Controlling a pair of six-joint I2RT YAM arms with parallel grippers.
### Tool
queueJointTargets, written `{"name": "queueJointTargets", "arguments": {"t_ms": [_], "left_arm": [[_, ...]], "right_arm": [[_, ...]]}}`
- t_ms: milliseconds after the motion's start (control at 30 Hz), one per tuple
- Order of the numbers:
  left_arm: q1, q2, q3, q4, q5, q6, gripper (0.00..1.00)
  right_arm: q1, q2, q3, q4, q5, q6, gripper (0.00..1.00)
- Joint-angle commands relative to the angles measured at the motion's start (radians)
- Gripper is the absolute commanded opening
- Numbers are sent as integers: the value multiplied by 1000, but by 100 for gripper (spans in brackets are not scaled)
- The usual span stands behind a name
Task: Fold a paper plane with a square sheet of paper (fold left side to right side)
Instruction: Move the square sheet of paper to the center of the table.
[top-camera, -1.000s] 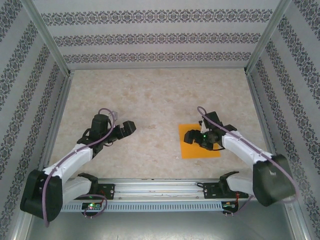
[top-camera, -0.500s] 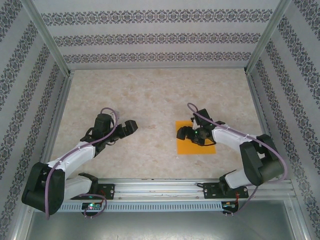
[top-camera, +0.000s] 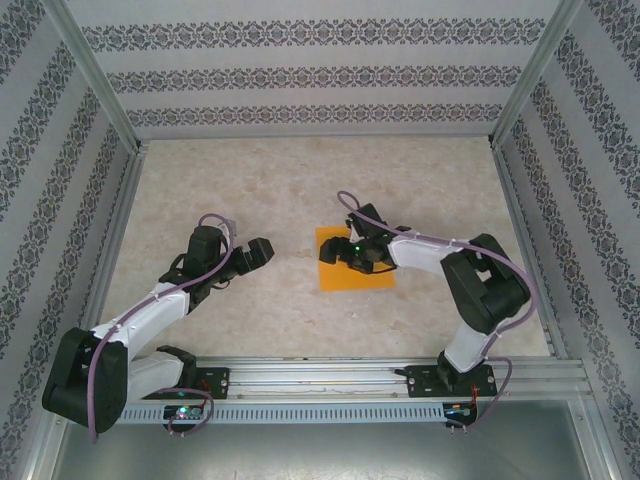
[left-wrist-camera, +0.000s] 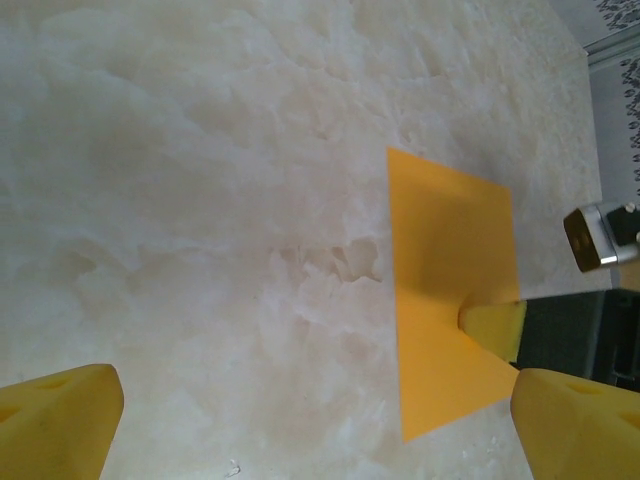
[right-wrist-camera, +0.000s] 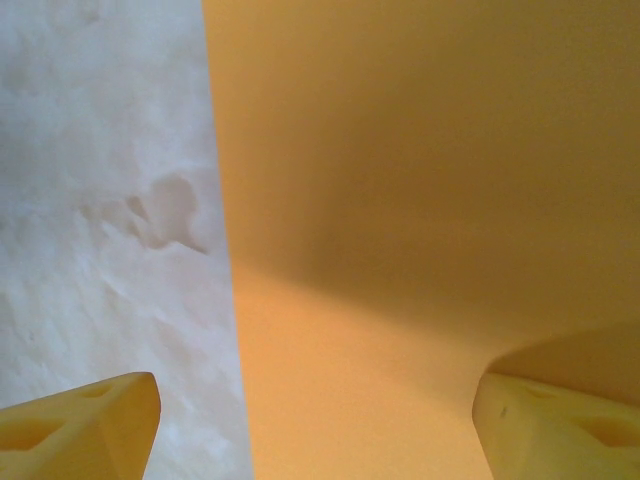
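Tabletop (top-camera: 300, 180) in pale, marble-veined cream lies matte and flat. We see it boxed in by walls (top-camera: 320, 75) of white paper with grey floral bands, held in bare aluminium posts (top-camera: 95, 75).

The square sheet of paper (top-camera: 352, 283) lies flat on it, thin, unmarked and bright orange, with crisp straight edges and no crease we can make out. A slotted metal rail (top-camera: 330, 375) runs along the table edge well nearer to us than the sheet.

The right gripper (top-camera: 327, 253) hangs over the sheet's left edge and covers its middle. Its yellow pads (right-wrist-camera: 560, 430) are spread wide, one over orange and one over bare table, gripping nothing.

The left gripper (top-camera: 264, 251) sits to the left of the sheet, clear of it. Its pads (left-wrist-camera: 60, 420) are fully apart and empty.
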Motion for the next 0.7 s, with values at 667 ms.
{"name": "queueJointTargets", "arguments": {"t_ms": [667], "left_arm": [[-13, 19, 36, -14, 28, 14, 96]], "right_arm": [[82, 63, 118, 60, 15, 122, 88]]}}
